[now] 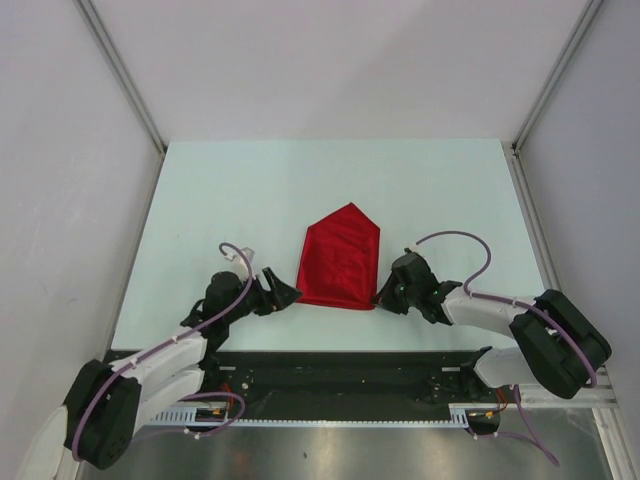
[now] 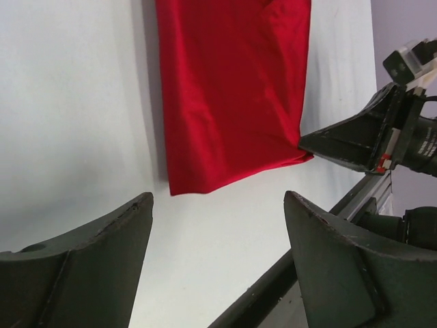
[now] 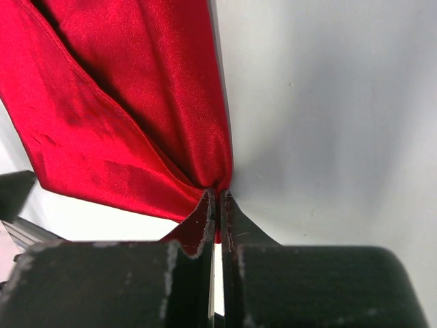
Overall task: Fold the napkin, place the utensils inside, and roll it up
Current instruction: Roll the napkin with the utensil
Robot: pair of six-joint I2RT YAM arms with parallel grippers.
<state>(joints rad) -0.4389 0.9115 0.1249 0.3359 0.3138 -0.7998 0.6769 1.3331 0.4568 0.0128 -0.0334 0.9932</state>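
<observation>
Napkin [image 1: 340,260] corner pinched by right end effector [image 1: 379,297], left end effector [image 1: 291,295] wide, empty

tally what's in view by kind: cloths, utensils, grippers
red napkin: 1
utensils: 0 in view
grippers: 2, the left gripper and the right gripper
total: 3
</observation>
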